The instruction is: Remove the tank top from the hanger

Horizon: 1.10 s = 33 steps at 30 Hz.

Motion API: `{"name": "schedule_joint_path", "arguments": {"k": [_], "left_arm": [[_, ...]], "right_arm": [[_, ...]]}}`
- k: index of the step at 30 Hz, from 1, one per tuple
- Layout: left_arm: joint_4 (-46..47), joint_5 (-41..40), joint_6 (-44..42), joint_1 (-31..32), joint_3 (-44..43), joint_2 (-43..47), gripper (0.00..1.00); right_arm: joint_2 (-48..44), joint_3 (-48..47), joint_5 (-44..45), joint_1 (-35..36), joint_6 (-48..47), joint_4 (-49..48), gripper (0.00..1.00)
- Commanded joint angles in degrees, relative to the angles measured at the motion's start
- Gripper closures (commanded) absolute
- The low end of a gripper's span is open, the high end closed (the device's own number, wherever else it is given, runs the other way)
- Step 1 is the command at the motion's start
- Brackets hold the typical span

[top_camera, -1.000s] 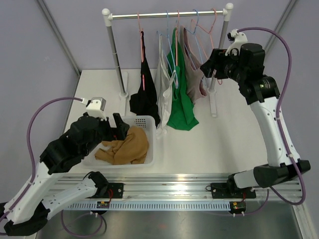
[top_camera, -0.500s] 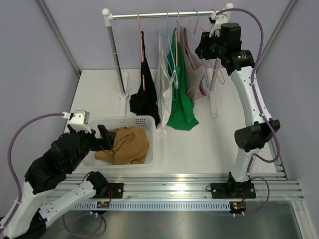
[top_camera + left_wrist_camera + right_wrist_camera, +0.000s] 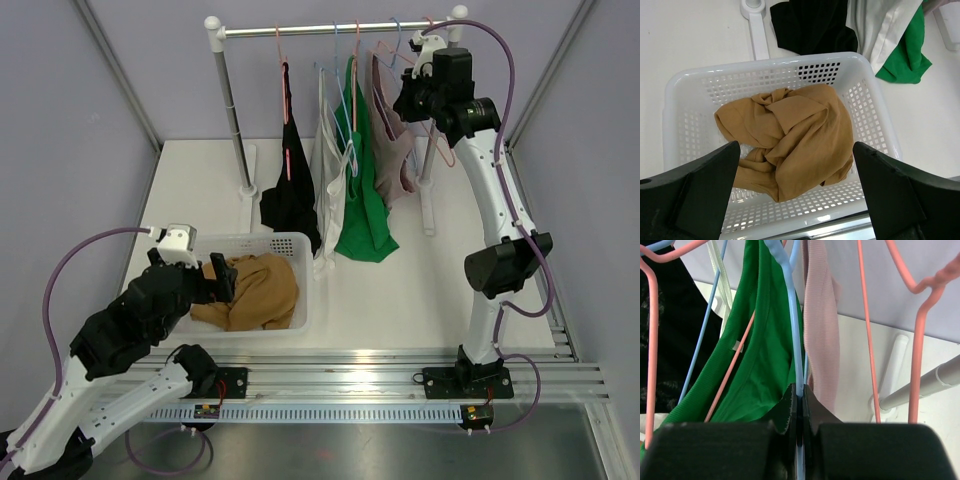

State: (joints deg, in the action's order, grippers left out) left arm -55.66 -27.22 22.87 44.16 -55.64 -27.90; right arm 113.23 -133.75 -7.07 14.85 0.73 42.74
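Blue hanger wire (image 3: 793, 340) pinched flat in right gripper (image 3: 798, 397), no gap between jaws, claw clamped on wire up near rail (image 3: 300, 30). Pink ribbed tank top (image 3: 820, 335) hangs just beside wire, green top (image 3: 760, 355) on other side; which garment rides this hanger, we cannot tell. Grip there, we judge, steadies hanger so cloth can slide off. Left gripper (image 3: 795, 146) spread wide, holding nothing, above white basket (image 3: 765, 64) with tan garment (image 3: 790, 135), placed to receive, we reckon.

Basket (image 3: 765, 61): white plastic, smooth, faintly glossy. Tan garment (image 3: 795, 135): matt ribbed knit cloth. Pink tank top (image 3: 821, 330): fine ribbed cloth (matt). Blue hanger (image 3: 795, 340): smooth, glossy coating. Rail (image 3: 330, 31): bare metal, satin.
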Motion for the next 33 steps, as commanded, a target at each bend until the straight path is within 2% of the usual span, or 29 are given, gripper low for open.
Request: {"name": "schedule_joint_path", "arguments": {"k": [1,5,13,16,20,24,28,31,33], "left_arm": [[3.62,-1.78,-0.99,-0.13,0.0,-1.19,0.01],[4.33,-1.69,-0.73,-0.13,0.09,-1.54,0.01],[5.91,1.02,-0.02,-0.13,-1.31,-2.77,0.01],[7.49,5.06,-0.81,-0.13,-3.16,-4.26,0.01],[10.83,8.59,-1.34,-0.13,-4.57,-6.02,0.01],[14.51,12.8,-0.29,-0.13,-6.5,-8.48,0.01],[22.86,23.17,1.12,0.48,-9.65,-14.09,0.01],[26.82,21.17,0.34,5.39,-14.21,-19.97,0.01],[28.23,15.14,-1.76,11.63,-17.65,-23.76,0.01]], "right_arm": [[-3.89,-4.23,2.23,1.05,-2.23,-0.83,1.0],[-4.77,-10.11,3.64,1.23,-2.14,1.2,1.0],[-10.48,-10.39,4.61,1.14,-1.43,5.75,1.0],[-15.48,-5.75,4.7,1.23,-1.09,7.09,1.0],[-24.79,7.42,4.69,1.23,1.2,2.88,1.0],[-32.61,11.67,4.7,1.14,1.99,4.28,1.0],[-38.25,14.4,1.54,1.14,3.22,6.38,1.0],[-41.24,12.74,1.0,1.14,4.01,10.24,1.0],[-43.44,12.12,2.06,1.14,4.1,11.57,1.0]]}}
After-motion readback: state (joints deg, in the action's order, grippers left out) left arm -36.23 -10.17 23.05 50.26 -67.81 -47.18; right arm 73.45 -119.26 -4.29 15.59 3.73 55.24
